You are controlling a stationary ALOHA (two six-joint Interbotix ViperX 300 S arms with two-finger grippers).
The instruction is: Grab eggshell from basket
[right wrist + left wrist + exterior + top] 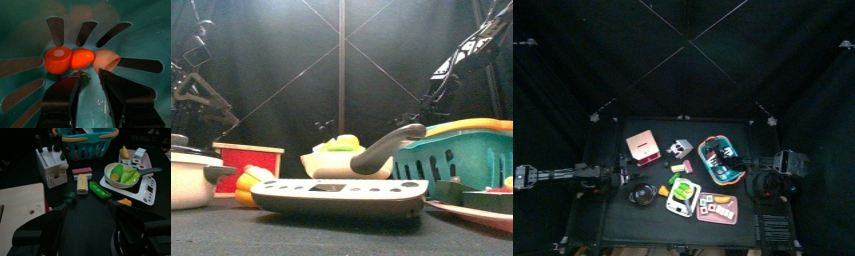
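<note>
Seen from above: small dark counter [613, 215] crowded with a pink box [644, 146], a grey block [681, 148], a teal basket [723, 160], a white stove [683, 197] and a pink tray [719, 209], flanked by the left arm [567, 176] and the right arm [780, 168].

Dim black-curtained scene, soft blur, right wrist view close and hazy

Basket [458, 152] interior visible, eggshell too

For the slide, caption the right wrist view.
Right gripper, open, hovers inside the basket over two orange pieces and a tan eggshell.
</note>
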